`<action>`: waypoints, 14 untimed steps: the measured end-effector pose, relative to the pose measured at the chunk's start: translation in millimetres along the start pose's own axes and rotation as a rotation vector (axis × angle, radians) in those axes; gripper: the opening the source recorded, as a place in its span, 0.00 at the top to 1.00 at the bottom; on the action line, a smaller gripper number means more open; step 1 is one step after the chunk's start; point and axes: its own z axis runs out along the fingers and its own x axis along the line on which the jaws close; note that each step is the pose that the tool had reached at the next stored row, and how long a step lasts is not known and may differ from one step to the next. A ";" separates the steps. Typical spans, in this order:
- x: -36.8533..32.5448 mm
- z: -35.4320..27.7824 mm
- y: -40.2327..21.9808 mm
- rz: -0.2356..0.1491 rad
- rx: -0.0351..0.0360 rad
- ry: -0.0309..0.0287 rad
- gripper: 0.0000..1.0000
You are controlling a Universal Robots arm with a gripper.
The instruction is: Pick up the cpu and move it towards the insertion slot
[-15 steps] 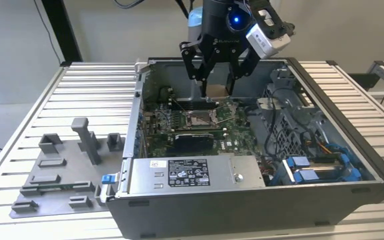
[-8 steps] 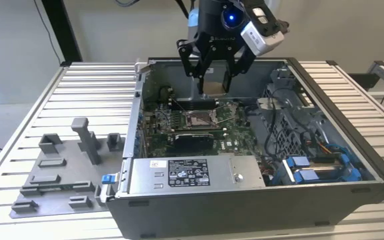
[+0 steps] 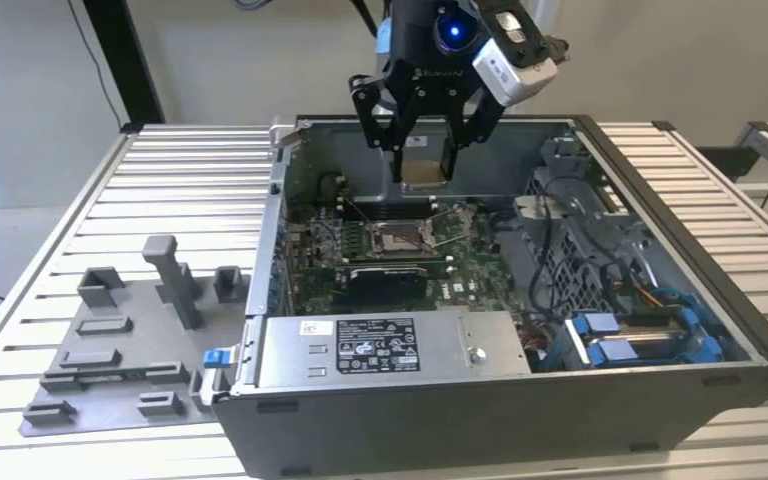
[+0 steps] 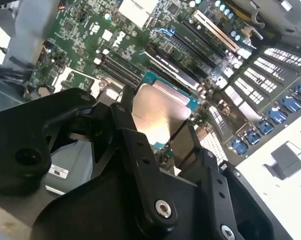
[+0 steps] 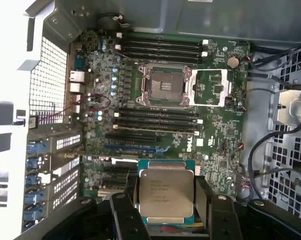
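While fingers (image 5: 164, 207) clamp the cpu (image 5: 165, 194) — lower edge hidden — insertion slot (image 5: 164, 87) lies apart.

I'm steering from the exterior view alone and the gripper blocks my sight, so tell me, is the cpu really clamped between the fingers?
Observer: Yes. In both wrist views the gripper is shut on the cpu, a finger against each opposite edge.
Operator: Is it over the insertion slot?
Observer: No. In the first wrist view the insertion slot sits apart from the chip, with rows of long black slots between them.
Operator: Is the socket open?
Observer: Yes, its silver frame lies flipped aside.
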 end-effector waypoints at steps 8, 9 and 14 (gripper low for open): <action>2.4 0.7 9.2 0.006 0.0001 -0.0002 1.00; 2.6 0.8 10.1 0.007 0.0000 -0.0003 1.00; 4.0 1.2 16.1 0.010 0.0000 -0.0004 1.00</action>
